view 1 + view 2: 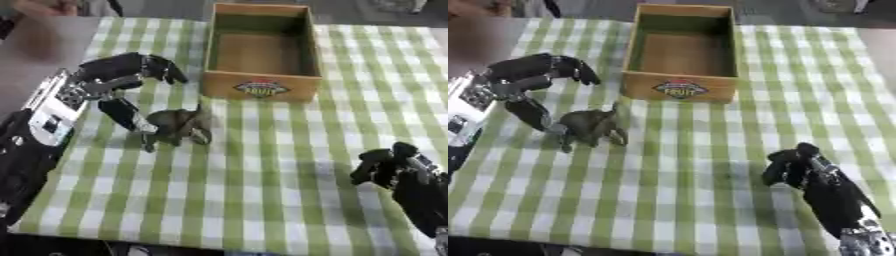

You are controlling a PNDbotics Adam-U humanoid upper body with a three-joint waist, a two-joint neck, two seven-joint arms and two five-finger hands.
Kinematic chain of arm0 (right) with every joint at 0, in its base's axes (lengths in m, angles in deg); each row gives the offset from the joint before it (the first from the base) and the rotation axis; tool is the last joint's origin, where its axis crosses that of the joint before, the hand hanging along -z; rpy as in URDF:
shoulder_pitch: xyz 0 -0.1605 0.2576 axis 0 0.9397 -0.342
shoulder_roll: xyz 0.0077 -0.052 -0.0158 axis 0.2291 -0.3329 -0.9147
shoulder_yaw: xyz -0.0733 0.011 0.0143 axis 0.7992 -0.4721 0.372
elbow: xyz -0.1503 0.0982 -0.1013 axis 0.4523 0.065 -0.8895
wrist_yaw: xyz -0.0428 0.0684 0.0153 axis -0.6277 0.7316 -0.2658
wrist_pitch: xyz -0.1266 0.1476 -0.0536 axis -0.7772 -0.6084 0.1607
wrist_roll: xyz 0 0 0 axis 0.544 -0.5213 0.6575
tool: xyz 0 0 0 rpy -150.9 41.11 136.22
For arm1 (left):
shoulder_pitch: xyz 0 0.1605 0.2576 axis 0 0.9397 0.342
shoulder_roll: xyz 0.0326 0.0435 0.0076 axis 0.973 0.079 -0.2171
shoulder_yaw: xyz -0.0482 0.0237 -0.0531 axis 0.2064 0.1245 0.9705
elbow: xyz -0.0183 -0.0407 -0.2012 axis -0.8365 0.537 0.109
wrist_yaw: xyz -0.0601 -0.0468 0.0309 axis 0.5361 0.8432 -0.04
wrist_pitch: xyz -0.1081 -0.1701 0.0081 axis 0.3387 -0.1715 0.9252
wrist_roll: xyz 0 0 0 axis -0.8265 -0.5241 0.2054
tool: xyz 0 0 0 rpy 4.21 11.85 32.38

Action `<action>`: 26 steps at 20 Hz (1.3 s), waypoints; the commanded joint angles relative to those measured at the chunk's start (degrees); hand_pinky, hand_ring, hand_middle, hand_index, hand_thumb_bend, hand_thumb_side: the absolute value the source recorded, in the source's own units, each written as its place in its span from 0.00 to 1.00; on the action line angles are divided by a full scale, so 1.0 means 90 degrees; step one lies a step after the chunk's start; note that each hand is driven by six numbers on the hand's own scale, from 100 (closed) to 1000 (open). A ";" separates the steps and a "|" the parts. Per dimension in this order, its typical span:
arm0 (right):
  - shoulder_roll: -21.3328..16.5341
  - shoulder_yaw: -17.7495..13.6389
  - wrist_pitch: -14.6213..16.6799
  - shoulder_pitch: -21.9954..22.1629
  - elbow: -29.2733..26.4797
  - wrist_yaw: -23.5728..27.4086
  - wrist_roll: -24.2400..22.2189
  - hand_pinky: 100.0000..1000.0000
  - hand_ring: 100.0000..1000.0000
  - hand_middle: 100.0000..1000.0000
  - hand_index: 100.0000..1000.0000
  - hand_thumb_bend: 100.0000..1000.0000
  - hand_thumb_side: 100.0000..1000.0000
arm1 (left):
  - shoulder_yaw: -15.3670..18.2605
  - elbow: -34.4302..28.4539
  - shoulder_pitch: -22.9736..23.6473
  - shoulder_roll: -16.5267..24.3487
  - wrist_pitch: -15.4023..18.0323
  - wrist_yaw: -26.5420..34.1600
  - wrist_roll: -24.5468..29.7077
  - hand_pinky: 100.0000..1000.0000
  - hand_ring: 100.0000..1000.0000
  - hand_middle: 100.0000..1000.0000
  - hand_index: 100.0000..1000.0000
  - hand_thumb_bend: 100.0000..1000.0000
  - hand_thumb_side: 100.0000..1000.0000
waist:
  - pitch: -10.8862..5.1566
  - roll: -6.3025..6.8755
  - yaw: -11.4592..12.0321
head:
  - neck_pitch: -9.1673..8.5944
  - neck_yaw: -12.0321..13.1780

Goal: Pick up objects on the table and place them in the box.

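A small olive-grey toy animal (pixel 179 125) stands on the green-and-white checked cloth, in front of the box and a little to its left. My left hand (pixel 94 82) is open just left of the toy. Its fingers (pixel 149 67) reach out above and behind the toy, and its thumb (pixel 127 116) points down against the toy's left side. The wooden box (pixel 261 89) with a fruit label on its front wall stands at the back centre, and nothing shows inside it. My right hand (pixel 824 185) rests at the lower right, fingers relaxed and holding nothing.
The checked cloth (pixel 262 190) covers most of the table. A bare brown strip of table (pixel 39 55) shows at the far left. The cloth's front edge runs along the bottom of the views.
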 commanded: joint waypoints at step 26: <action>-0.0085 0.0015 0.0020 -0.0054 -0.0069 -0.0055 -0.0052 0.57 0.57 0.48 0.66 0.00 1.00 | -0.0372 0.0972 -0.0363 -0.0074 0.1480 -0.1480 0.0658 0.61 0.58 0.63 0.84 0.56 0.49 | -0.0128 0.0029 -0.0043 | 0.0048 0.0059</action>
